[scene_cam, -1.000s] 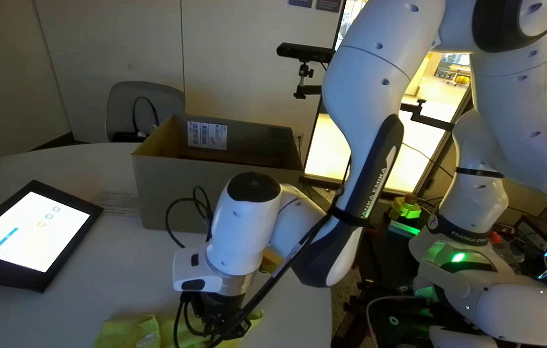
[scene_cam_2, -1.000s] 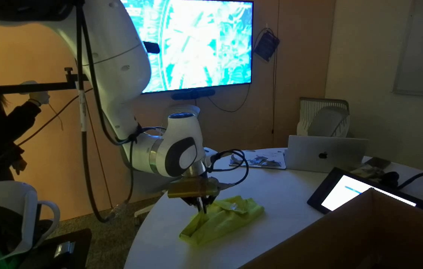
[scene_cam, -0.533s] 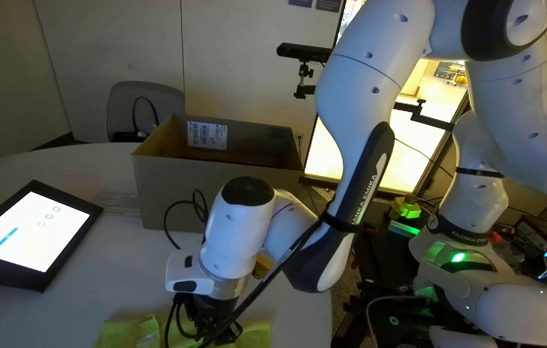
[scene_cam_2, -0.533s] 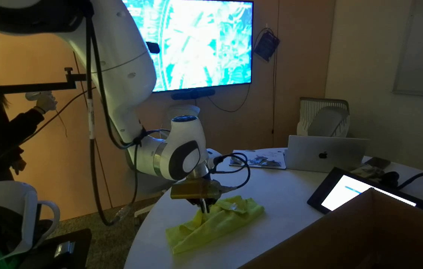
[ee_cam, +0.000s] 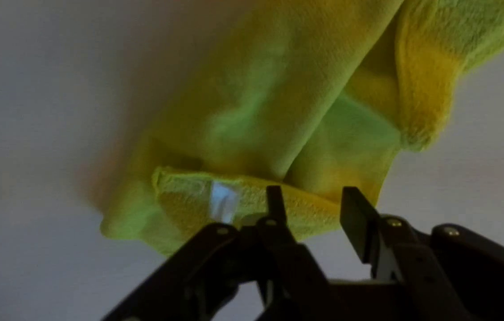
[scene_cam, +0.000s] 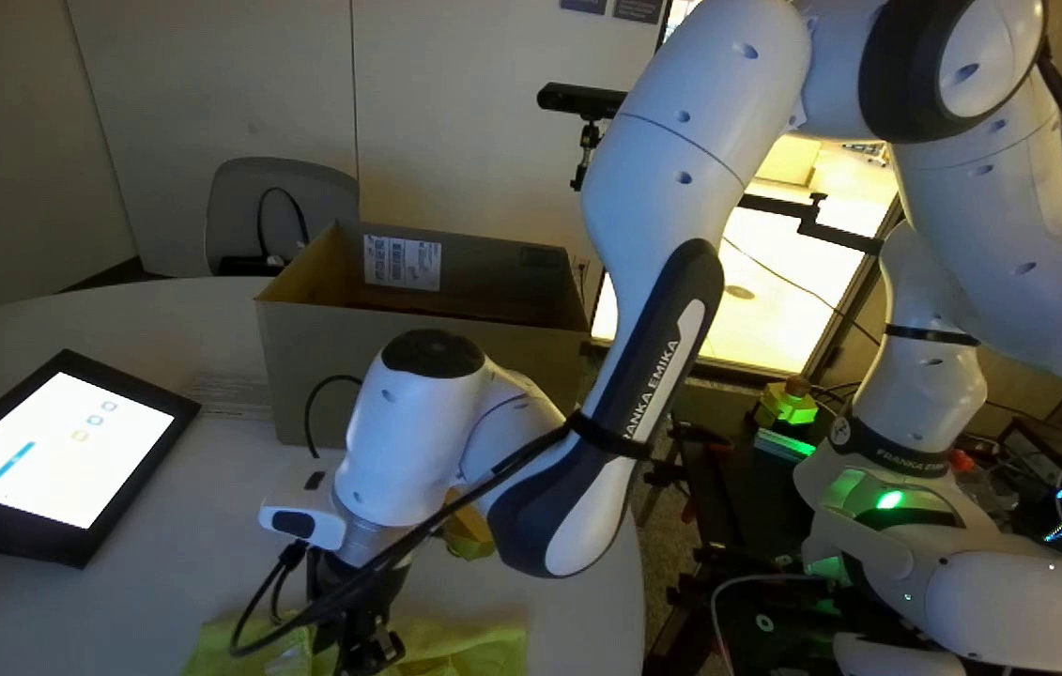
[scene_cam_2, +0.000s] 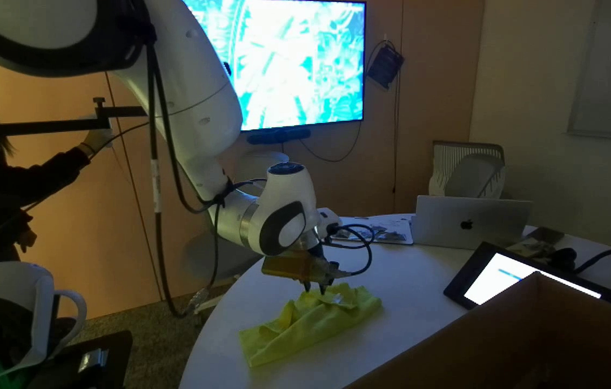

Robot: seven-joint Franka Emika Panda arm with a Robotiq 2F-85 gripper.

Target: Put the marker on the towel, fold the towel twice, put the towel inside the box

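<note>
The yellow-green towel lies folded and crumpled on the white table. It is a long strip in an exterior view, and its folds and a small white tag show in the wrist view. My gripper is open, with a gap between its fingers. It is over the tag end of the towel, holding nothing; in an exterior view the fingertips are just above or at the cloth, I cannot tell which. The brown cardboard box stands open on the table; its wall also shows here. The marker is hidden or out of view.
A black-framed tablet with a bright screen stands on the table, and it shows beyond the box. A silver laptop and papers are at the table's far side. A person stands at the side.
The gripper has opened and let go of the towel. The lifted end of the towel has dropped flat onto the table. The gripper has moved along the towel toward its tag end.
</note>
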